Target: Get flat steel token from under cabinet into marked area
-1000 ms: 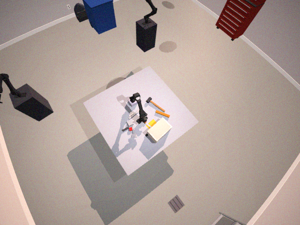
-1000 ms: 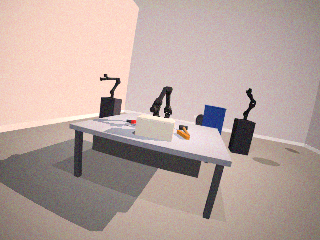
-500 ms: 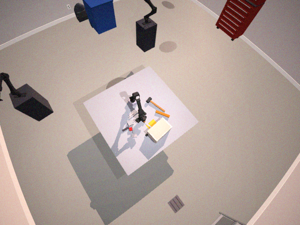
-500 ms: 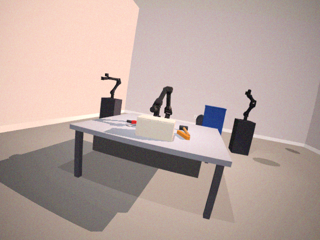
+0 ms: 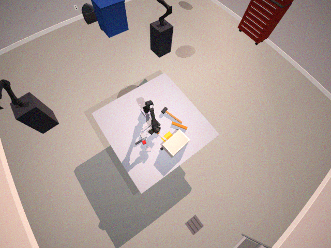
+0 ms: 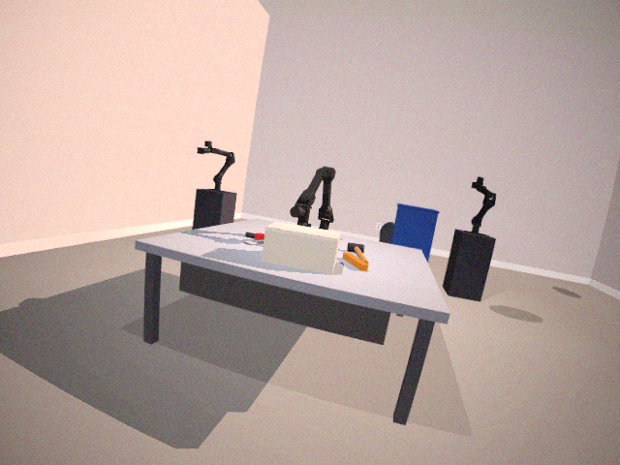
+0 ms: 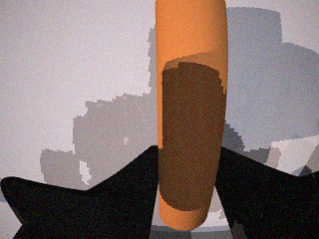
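My gripper (image 5: 156,132) (image 7: 189,166) is shut on the orange handle (image 7: 191,30) of a tool. The tool's thin shaft points toward the cabinet, over the yellow marked area (image 5: 168,135), in the top view. The cream cabinet (image 5: 176,142) (image 6: 300,247) stands just beyond that area. The gripper is on the near side of the area, outside the cabinet. The fingertips are hidden behind the cabinet in the exterior view. I cannot make out the steel token in any view, and the space under the cabinet and its vent slots are hidden.
A hammer (image 5: 174,117) (image 6: 358,251) and an orange bar (image 5: 179,125) (image 6: 355,261) lie on the table (image 5: 197,128) (image 6: 400,280) to one side. A dark-handled tool with a red block (image 5: 144,142) (image 6: 259,235) and pale pieces (image 5: 144,135) lie on the other side.
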Robot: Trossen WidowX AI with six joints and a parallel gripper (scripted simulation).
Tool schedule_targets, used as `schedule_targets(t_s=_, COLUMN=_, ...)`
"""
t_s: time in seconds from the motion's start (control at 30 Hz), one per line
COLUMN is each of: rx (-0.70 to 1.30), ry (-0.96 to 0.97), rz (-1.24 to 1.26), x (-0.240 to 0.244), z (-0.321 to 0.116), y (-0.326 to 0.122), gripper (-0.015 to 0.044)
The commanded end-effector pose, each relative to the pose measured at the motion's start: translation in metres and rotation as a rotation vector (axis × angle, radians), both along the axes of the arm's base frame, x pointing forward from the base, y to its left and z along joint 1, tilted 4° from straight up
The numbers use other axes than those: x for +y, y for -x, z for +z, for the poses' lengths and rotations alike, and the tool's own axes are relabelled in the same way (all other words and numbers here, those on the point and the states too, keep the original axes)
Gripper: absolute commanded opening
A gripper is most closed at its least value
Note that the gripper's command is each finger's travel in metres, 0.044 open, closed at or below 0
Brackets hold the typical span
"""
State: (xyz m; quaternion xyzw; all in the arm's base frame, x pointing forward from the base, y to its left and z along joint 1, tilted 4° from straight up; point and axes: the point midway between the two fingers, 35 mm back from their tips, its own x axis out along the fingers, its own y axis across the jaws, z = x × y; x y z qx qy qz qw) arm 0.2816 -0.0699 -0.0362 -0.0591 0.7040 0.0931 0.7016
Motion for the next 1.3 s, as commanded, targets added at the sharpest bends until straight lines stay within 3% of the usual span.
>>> schedule_targets(t_s=0.0, rx=0.004, ry=0.0, rz=0.001, x=-0.002, z=-0.001, y=0.007, gripper=0.0)
schedule_targets(t_s=1.27, rx=0.005, ry=0.001, rz=0.0, x=-0.014, z=-0.001, y=0.051, gripper=0.0)
